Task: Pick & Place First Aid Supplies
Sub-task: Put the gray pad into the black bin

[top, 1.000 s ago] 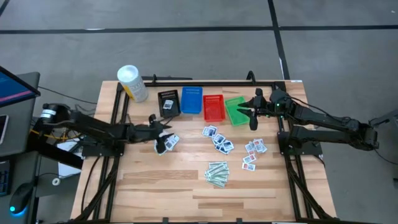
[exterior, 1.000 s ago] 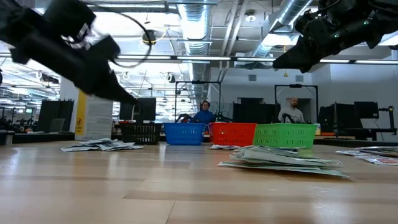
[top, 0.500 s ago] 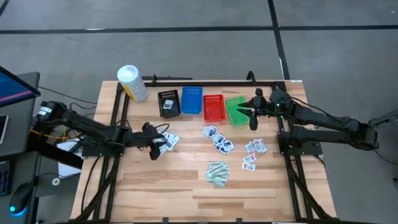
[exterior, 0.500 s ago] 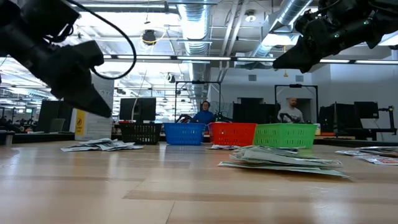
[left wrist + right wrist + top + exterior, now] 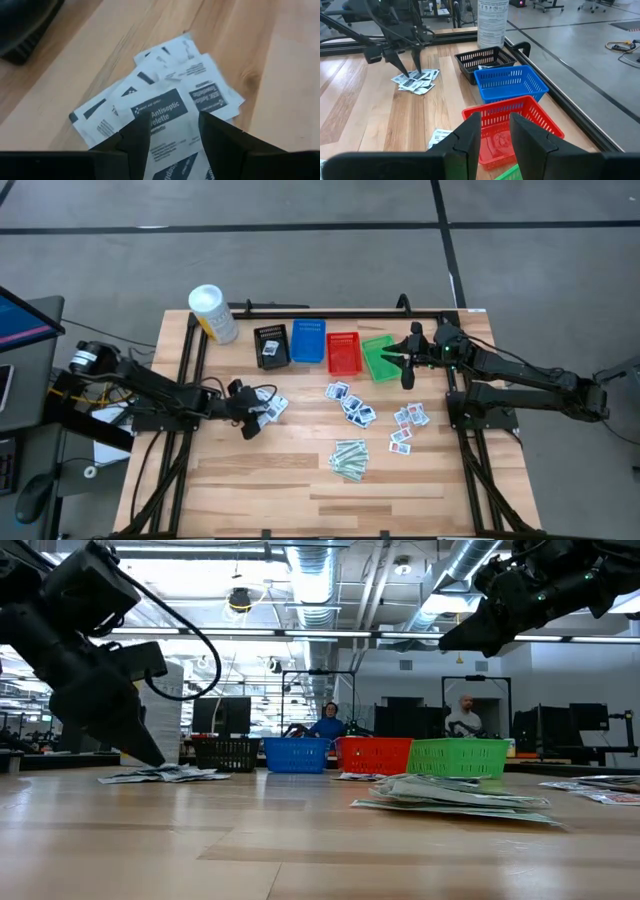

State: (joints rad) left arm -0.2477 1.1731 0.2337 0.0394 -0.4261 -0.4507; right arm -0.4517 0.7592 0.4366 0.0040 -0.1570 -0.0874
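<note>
Packets [image 5: 268, 406] under my left gripper [image 5: 252, 418]: small fanned pile of flat white sachets at about 9 o'clock from table centre. Left wrist view [image 5: 165, 100] reads dark-blue "Antiseptic Towelette" labels; high view can't resolve that print. I count roughly five overlapping there, exact number unclear.

Left gripper jaws part open, tips down straddling the top packet, nothing gripped. Right wrist view shows it [image 5: 405, 64] standing over the pile with both fingers apart.

Right gripper [image 5: 407, 365] hovers above the green basket [image 5: 379, 357] at 1 o'clock, jaws part open, nothing visibly held. In the low view it hangs high [image 5: 470, 635], clear of the baskets.

Counts from high view:
- 4 baskets in a row at 12 o'clock: black [image 5: 270, 344], blue [image 5: 308, 340], red [image 5: 343, 353], green
- black basket already holds a white packet
- 1 white tub [image 5: 212, 313] at 10 o'clock
- blue-print packets cluster [image 5: 350, 402] at centre, red-print cluster [image 5: 407, 426] at 3 o'clock
- pale-green strips [image 5: 349, 457] stacked at 5 o'clock

Low view alone shows two people [image 5: 328, 722] behind the baskets.
</note>
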